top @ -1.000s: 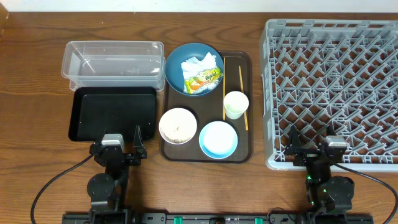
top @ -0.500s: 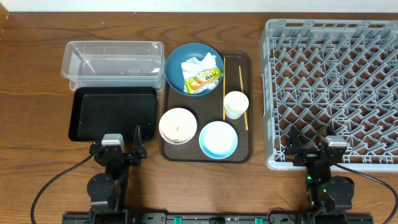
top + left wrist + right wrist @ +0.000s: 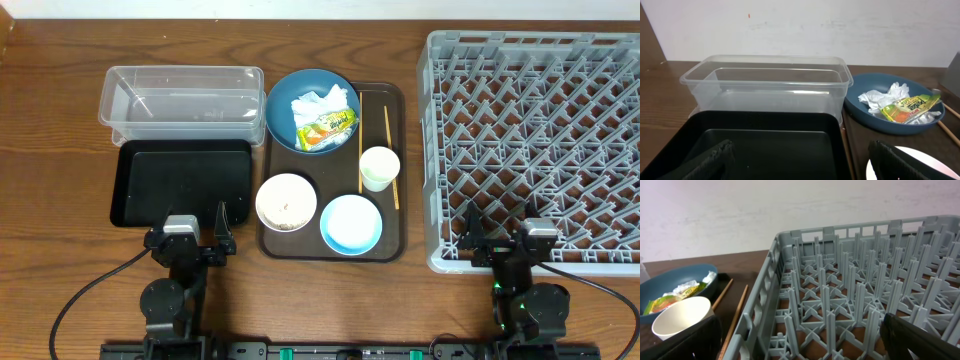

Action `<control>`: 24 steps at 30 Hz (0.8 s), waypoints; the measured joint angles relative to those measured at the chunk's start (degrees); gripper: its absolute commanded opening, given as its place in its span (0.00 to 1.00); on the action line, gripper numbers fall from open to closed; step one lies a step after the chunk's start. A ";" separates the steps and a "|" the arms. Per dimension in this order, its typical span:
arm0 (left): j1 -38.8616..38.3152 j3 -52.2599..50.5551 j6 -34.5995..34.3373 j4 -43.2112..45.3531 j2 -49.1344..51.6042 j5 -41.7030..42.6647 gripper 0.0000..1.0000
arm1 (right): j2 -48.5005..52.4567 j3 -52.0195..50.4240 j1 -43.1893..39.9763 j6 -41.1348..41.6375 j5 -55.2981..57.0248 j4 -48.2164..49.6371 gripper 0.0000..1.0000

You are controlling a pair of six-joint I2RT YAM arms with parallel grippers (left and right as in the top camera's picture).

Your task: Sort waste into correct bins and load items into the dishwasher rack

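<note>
The dark-blue bowl (image 3: 284,98) holds crumpled tissue (image 3: 322,102) and a yellow-green wrapper (image 3: 328,126). Below it are a white bowl (image 3: 286,201) with rice, a light-blue bowl (image 3: 351,223), a white cup (image 3: 379,168) and two chopsticks (image 3: 389,160). The clear tub (image 3: 180,72) and black tray (image 3: 180,185) lie to the left, the grey rack (image 3: 540,130) to the right. My left gripper (image 3: 188,228) (image 3: 800,160) stands open over the black tray's near edge, holding nothing. My right gripper (image 3: 498,226) (image 3: 800,340) is open at the rack's near left corner, also holding nothing.
The bowls, cup and chopsticks sit on a brown serving tray (image 3: 390,96) between the bins and the rack. Bare wooden table (image 3: 50,150) lies left of the bins and along the front edge. A white wall (image 3: 800,25) stands behind the table.
</note>
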 measured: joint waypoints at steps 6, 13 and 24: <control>0.00 0.00 0.00 0.00 0.00 0.00 0.87 | 0.00 0.00 0.00 0.00 0.02 0.00 0.99; 0.00 0.00 -0.02 0.00 0.00 0.00 0.87 | 0.00 0.00 0.00 0.00 0.00 0.02 0.99; 0.00 0.00 -0.02 0.31 0.00 0.48 0.87 | 0.00 0.00 0.00 0.00 -0.26 3.93 0.99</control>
